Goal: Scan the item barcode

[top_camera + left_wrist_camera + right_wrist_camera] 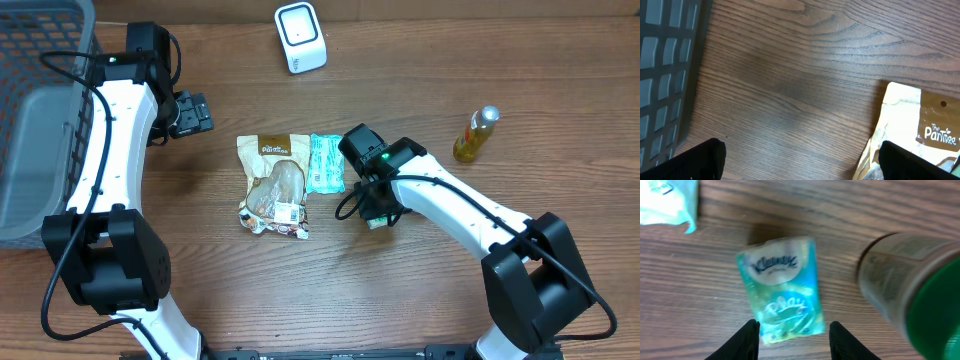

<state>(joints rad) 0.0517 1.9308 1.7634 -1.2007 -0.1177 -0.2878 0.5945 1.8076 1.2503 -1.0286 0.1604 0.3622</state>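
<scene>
Nothing's scanned yet: your right fingers (747, 340) sit half-open beside the Kleenex pack (782, 292), grip unclear, left fingers (705, 160) wide and empty, scanner (300, 37) untouched.

1. Setting: a mock shop checkout on a robot lab bench.
2. Shop evidence: a white barcode scanner (300, 37) stands on a wood-grain table (400, 310). A grey mesh basket (30, 60) sits well to its left, with a snack pouch (275, 185), tissue pack (325, 163) and bottle (476, 135) nearby.
3. Lab evidence: a left arm (110, 150) and a right arm (450, 205) work either side of the scanner.
</scene>
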